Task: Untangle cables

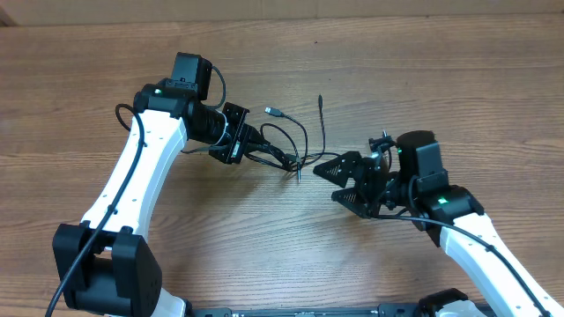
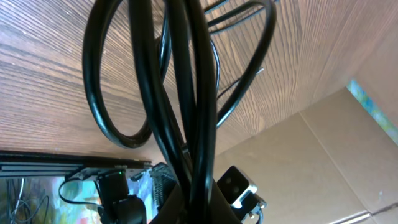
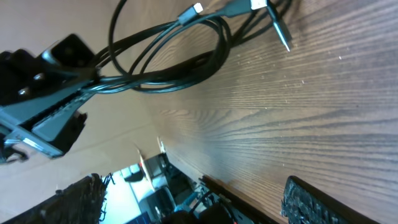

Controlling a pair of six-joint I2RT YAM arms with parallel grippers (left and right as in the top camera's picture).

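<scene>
The cables point(image 1: 284, 148) are a loose tangle of thin black loops in the middle of the table, with one plug end point(image 1: 273, 111) and a straight strand point(image 1: 322, 104) reaching toward the back. My left gripper point(image 1: 253, 151) is shut on the tangle's left side. In the left wrist view the cables point(image 2: 186, 93) rise straight out of the jaws point(image 2: 194, 202). My right gripper point(image 1: 337, 182) stands open just right of the tangle, nothing between its fingers. In the right wrist view the cables point(image 3: 174, 59) lie ahead of the open gripper point(image 3: 196, 205), with a silvery-tipped plug point(image 3: 281, 31) on the wood.
The wooden table point(image 1: 423, 79) is bounded at the back by a cardboard wall point(image 2: 323, 149). A thicker black lead point(image 1: 132, 123) runs along the left arm. A black rail point(image 3: 242, 199) marks the table's front edge.
</scene>
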